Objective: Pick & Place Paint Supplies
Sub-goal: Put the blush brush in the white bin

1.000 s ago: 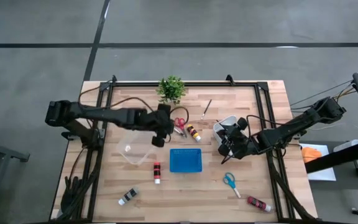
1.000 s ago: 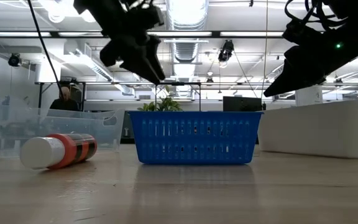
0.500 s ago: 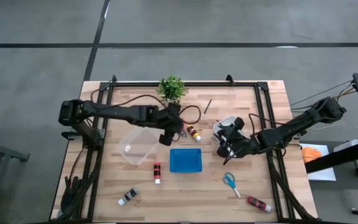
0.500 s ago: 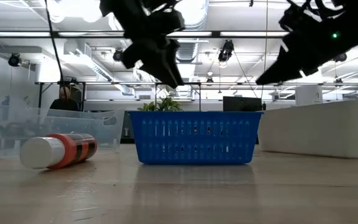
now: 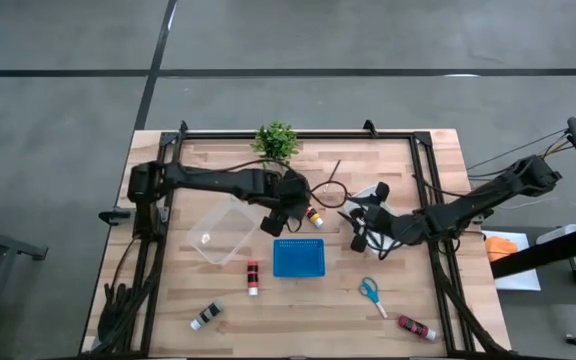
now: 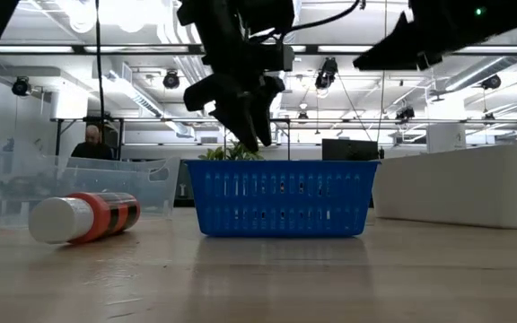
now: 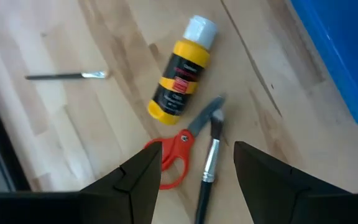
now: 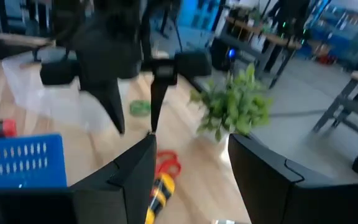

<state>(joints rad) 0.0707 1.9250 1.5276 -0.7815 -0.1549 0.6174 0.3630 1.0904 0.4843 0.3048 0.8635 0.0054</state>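
Reaching over the wooden table (image 5: 418, 300), the left gripper (image 5: 280, 213) hangs just behind the blue basket (image 5: 299, 258), fingers spread with nothing between them, above a cluster of supplies. The step in hand looks like the approach to a pick; the next move calls for a descent onto one item and a closing pinch. Behind and to the right of the basket, the right gripper (image 5: 359, 228) hovers, jaws parted and empty, beside a white bin (image 5: 365, 196) whose contents cannot be made out.

Left of the basket stands a clear plastic tub (image 5: 219, 233); whether it holds anything cannot be told. The basket appears empty from above.

Directly under the left gripper lie a yellow paint bottle (image 7: 181, 86), red-handled scissors (image 7: 182, 146) and a dark-handled brush (image 7: 209, 169) touching the scissors' blades; a second brush (image 7: 67, 76) lies well apart. A red bottle (image 5: 252, 277) rests just left of the basket; blue scissors (image 5: 371, 293) lie to its front right.
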